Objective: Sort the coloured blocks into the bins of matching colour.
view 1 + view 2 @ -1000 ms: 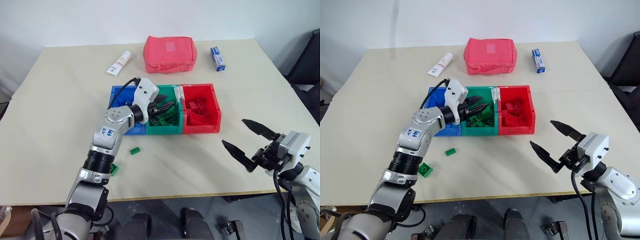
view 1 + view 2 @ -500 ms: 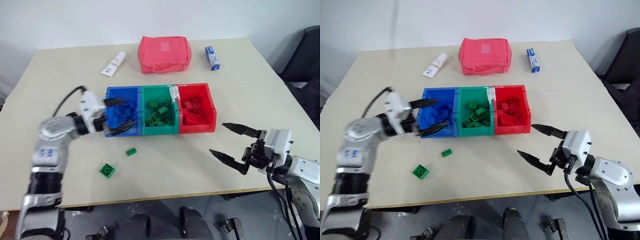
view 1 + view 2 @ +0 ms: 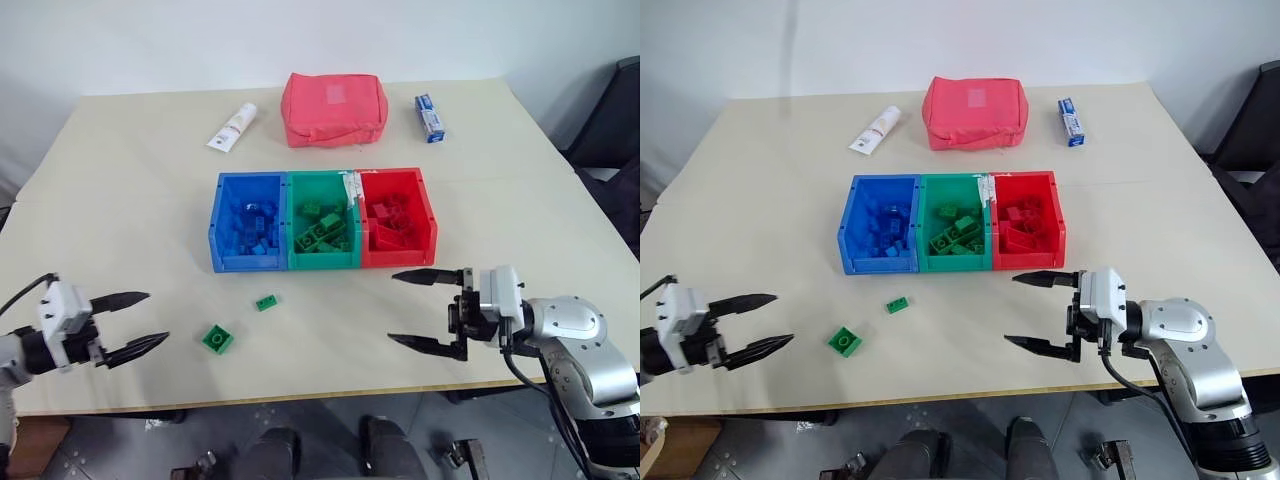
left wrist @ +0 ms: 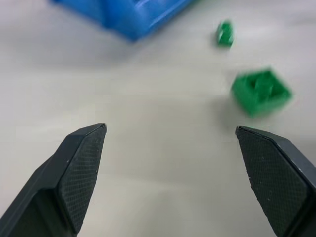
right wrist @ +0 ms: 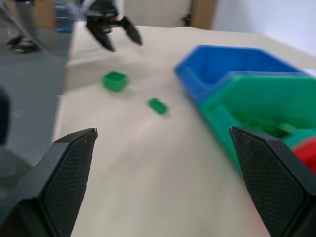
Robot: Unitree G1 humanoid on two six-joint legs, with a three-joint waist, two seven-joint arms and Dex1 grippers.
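The three joined bins sit mid-table: blue [image 3: 245, 262], green [image 3: 322, 261] and red [image 3: 398, 259], each holding bricks of its own colour. Two green blocks lie on the table in front of the blue bin, a square one [image 3: 216, 339] and a smaller oblong one [image 3: 265, 301]. My left gripper [image 3: 157, 317] hangs open and empty near the table's front left edge, left of the square block [image 4: 260, 92]. My right gripper [image 3: 391, 308] is open and empty in front of the red bin, pointing left toward the blocks [image 5: 114, 80].
A red fabric pouch [image 3: 333, 108], a white tube [image 3: 232, 127] and a small blue and white box [image 3: 430, 117] lie at the back of the table. The table's front edge runs close under both grippers.
My left arm has pulled back from over the green bin to the table's front left, its jaws opening wide. My right gripper has turned to point left and shifted a little left.
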